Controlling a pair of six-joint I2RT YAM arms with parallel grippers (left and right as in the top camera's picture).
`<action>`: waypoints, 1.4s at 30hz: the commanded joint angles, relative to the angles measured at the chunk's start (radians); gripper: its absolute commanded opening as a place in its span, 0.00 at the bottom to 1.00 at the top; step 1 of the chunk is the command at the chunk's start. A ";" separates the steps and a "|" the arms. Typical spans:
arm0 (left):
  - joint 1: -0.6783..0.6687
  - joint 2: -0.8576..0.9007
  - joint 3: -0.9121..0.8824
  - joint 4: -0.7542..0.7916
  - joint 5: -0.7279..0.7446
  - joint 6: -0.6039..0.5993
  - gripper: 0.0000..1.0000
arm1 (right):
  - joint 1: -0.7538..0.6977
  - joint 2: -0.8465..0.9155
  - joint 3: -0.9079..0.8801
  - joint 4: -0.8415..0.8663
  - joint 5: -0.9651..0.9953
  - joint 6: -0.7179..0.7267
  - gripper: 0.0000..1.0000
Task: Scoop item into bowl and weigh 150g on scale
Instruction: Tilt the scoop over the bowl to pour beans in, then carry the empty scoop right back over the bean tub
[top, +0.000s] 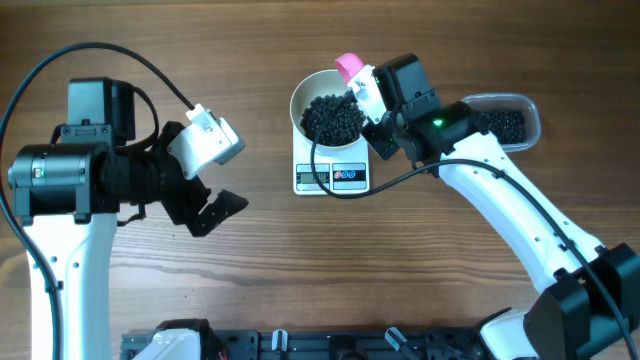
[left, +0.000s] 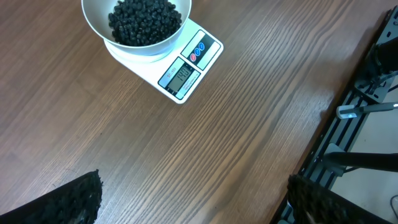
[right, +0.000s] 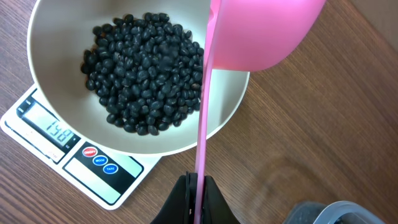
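Right arm (top: 500, 190) has its jaws clenched on the pink scoop (right: 261, 31) handle, which runs straight out to the cup over the bowl (right: 59, 81) rim. Left arm (top: 70, 180) is well apart, jaws released.

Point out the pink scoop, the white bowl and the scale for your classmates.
pink scoop (right: 267, 31): right wrist view, outside of its cup.
white bowl (right: 56, 43): right wrist view, bare inner wall.
scale (left: 182, 78): left wrist view, its grey display.
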 joint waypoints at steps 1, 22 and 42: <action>0.005 -0.010 0.014 -0.001 0.008 0.010 1.00 | 0.005 -0.021 0.026 0.002 0.031 -0.019 0.04; 0.005 -0.010 0.014 -0.001 0.008 0.010 1.00 | 0.051 -0.021 0.025 0.002 0.109 -0.063 0.04; 0.005 -0.010 0.014 -0.001 0.008 0.010 1.00 | -0.334 -0.224 0.080 -0.342 -0.176 0.329 0.04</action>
